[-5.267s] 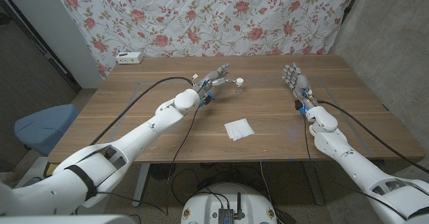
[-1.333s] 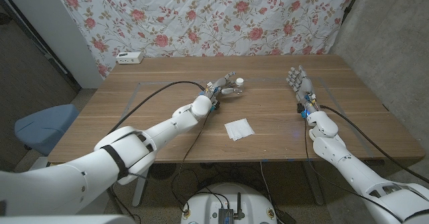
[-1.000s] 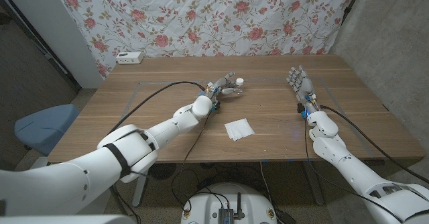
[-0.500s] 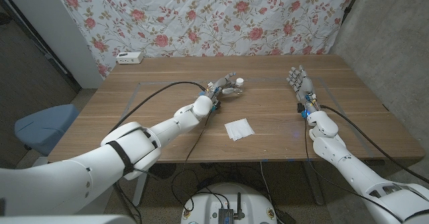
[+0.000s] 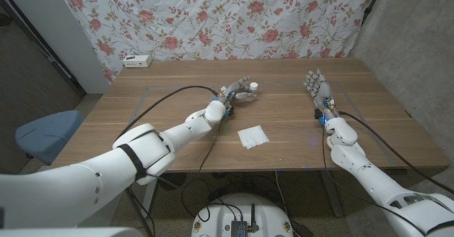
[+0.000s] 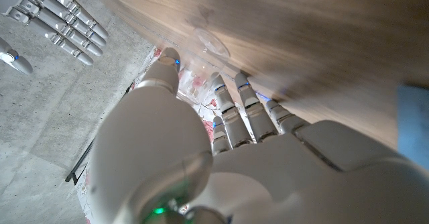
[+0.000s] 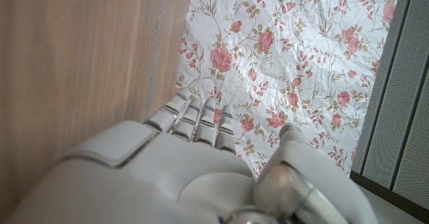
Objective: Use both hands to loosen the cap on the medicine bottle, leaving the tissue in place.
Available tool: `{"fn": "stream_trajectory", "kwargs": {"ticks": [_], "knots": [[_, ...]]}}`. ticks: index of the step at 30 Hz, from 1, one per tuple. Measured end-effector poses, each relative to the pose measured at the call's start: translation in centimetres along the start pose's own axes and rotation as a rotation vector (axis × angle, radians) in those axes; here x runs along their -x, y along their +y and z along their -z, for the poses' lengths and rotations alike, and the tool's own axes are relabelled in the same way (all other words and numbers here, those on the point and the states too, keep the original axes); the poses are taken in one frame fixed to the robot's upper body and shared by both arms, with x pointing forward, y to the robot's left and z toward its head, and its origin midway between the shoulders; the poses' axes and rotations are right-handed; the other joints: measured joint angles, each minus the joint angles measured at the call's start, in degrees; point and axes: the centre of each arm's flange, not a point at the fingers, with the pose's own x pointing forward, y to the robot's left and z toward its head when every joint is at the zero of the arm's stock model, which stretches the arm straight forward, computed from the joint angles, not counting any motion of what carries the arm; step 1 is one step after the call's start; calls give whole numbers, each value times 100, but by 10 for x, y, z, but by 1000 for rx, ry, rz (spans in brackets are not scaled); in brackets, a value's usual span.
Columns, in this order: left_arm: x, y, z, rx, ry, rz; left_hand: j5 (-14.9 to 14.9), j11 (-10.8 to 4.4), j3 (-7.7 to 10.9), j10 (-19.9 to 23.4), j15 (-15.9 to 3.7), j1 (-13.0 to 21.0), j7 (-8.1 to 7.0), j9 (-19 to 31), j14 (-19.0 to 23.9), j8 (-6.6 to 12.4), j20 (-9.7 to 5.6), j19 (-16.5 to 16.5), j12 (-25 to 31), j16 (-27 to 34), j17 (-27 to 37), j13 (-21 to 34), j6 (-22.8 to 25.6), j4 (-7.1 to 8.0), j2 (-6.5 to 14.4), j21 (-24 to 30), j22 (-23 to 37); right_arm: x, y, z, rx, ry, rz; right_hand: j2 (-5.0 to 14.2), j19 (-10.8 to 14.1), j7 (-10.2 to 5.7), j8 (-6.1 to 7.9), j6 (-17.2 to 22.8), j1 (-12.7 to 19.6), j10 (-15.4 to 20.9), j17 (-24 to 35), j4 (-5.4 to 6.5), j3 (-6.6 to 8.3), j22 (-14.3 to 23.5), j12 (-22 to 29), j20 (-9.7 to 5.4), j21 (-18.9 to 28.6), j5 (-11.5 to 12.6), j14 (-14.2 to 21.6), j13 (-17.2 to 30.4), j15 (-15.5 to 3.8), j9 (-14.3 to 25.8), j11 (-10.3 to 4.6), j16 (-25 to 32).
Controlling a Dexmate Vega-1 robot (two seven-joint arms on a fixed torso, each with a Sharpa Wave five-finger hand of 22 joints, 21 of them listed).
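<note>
Wooden table [image 5: 142, 116], floral cloth behind | head: left hand [image 5: 236, 88] part open around medicine bottle [image 5: 251, 90] mid-table; tissue [image 5: 252, 136] nearer, apart; right hand [image 5: 316, 86] upright, holds nothing, fingers straight | left wrist: fingers [image 6: 228, 120] around bottle | right wrist: right hand empty

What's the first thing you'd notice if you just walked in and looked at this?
Probably the long white left arm stretching across the wooden table, its left hand part open around a small medicine bottle with a white cap near the far middle. Next, the right hand held up open on the right side, and the white tissue lying alone nearer the front edge, all before a flowery sheet.
</note>
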Motion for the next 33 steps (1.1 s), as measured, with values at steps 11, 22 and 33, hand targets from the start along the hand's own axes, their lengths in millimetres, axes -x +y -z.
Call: {"fn": "stream_trajectory", "kwargs": {"ticks": [11,22,33], "knots": [[0,-2,-1,-6,-5,-8,-50,-18,-47,246,-13,121,199,0,257,0,-5,157,0,-25,37,-1,161,-1,75,1,1,1,-1,0,-2,-2,5,15,0,0,0,0,-15,0,0,-24,24,0,0,0,0,0,0,0,0,0,0,0],[0,-2,-3,-14,-13,-24,-83,-10,-79,399,-29,237,355,0,442,0,-8,276,-1,23,40,-2,190,-32,145,1,2,4,-1,2,-5,-1,9,30,-1,0,0,0,-30,0,0,-23,23,0,0,0,0,0,0,0,0,0,0,0],[4,-3,-6,-13,-33,-41,-116,-29,-103,501,-30,288,385,0,584,0,-9,337,-2,73,44,0,221,-9,152,1,2,6,0,1,-6,-6,8,30,-1,0,0,0,-30,0,0,-23,23,0,0,1,0,0,0,0,0,-1,0,0]]}}
